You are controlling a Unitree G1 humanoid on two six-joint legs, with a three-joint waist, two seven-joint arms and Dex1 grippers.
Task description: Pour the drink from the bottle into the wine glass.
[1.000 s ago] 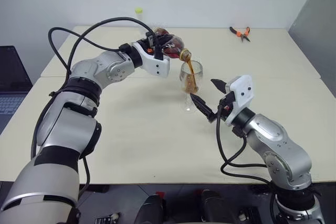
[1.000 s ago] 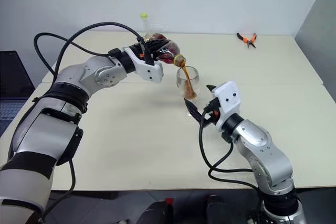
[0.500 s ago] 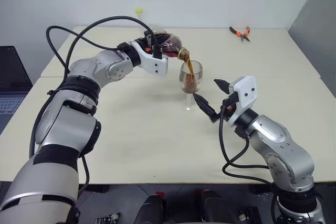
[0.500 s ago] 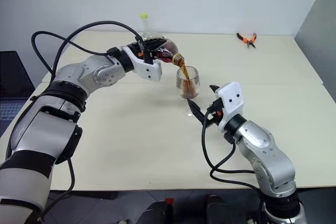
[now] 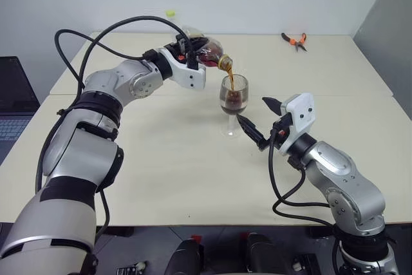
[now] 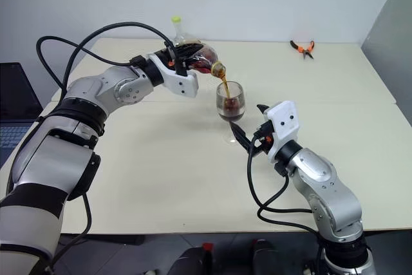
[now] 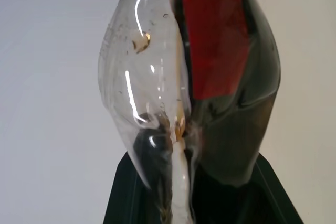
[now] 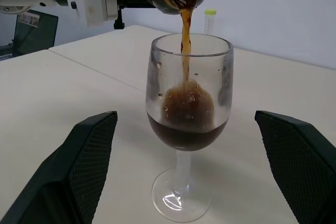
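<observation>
My left gripper (image 5: 190, 53) is shut on the clear bottle (image 5: 207, 55), which is tipped with its open mouth over the wine glass (image 5: 233, 98). A thin stream of dark brown drink (image 8: 185, 40) falls into the bowl and foams on the pool (image 8: 186, 129) in its lower part. The left wrist view shows the bottle's (image 7: 220, 66) red label and the drink left inside. The glass stands upright on the table (image 5: 161, 172). My right gripper (image 5: 252, 109) is open just right of the glass, its fingers (image 8: 84, 166) pointing at it without touching.
Orange-handled pliers (image 5: 294, 40) lie at the table's far right. A slim tube with a yellow-green cap (image 6: 176, 27) stands at the far edge behind the left arm. A dark laptop (image 5: 13, 94) sits off the table's left side.
The drink in the glass has risen while the stream keeps flowing. Both arms have stayed in place.
</observation>
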